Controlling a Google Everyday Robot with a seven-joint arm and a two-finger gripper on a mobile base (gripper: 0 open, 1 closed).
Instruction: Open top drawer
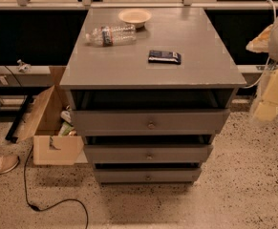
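Observation:
The grey cabinet (143, 56) stands in the middle of the view, seen from above and in front. The top drawer (105, 122) is the widest of three grey fronts, with a small round knob (151, 125) at its centre. A dark gap runs between its front and the cabinet top. Two narrower drawers (148, 154) sit below it, each with a dark gap above. My arm and gripper (268, 99) show as pale, blurred shapes at the right edge, higher than the top drawer and apart from the cabinet's right side.
On the cabinet top lie a plastic bottle (111, 35), a shallow bowl (134, 16) and a dark flat packet (164, 57). An open cardboard box (52, 128) stands at the left. A black cable (48, 205) and a shoe (0, 163) lie on the speckled floor.

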